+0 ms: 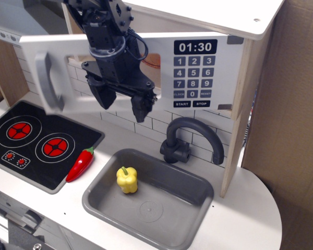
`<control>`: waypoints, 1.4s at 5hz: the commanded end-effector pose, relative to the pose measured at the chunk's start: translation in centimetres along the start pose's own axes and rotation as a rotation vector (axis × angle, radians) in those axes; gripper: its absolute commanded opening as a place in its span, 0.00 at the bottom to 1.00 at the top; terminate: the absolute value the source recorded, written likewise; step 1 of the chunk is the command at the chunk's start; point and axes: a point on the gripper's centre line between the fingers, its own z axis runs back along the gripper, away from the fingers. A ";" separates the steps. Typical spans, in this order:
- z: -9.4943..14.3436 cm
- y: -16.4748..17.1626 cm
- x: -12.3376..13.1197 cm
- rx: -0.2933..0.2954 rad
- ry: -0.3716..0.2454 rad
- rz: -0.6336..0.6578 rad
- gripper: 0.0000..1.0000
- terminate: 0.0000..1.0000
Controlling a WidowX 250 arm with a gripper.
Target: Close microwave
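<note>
The microwave (198,67) is a light-wood box with a white door (57,57), a clear window, a grey bar handle (48,80) at the door's left end and a black keypad showing 01:30. The door stands partly open, swung out a little toward me. My black gripper (121,104) is in front of the door's window, fingers pointing down and spread apart, holding nothing. Its body presses against or sits right at the door face; I cannot tell whether it touches.
A grey sink (151,200) holds a yellow bell pepper (127,179). A dark faucet (190,140) stands behind it. A red chili (81,163) lies by the black stove (36,143). A cardboard wall (292,104) is on the right.
</note>
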 end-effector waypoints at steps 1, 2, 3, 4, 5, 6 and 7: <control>1.0 2.2 3.9 0.072 -0.147 -0.074 1.00 0.00; 1.4 2.8 4.7 0.098 -0.240 -0.076 1.00 0.00; 1.5 3.0 4.7 0.111 -0.300 -0.085 1.00 0.00; 1.3 3.4 5.5 0.107 -0.340 -0.113 1.00 0.00; 1.1 3.9 6.5 0.105 -0.373 -0.139 1.00 0.00; 0.8 4.5 8.0 0.089 -0.384 -0.168 1.00 0.00; 0.7 4.6 8.6 0.084 -0.386 -0.184 1.00 0.00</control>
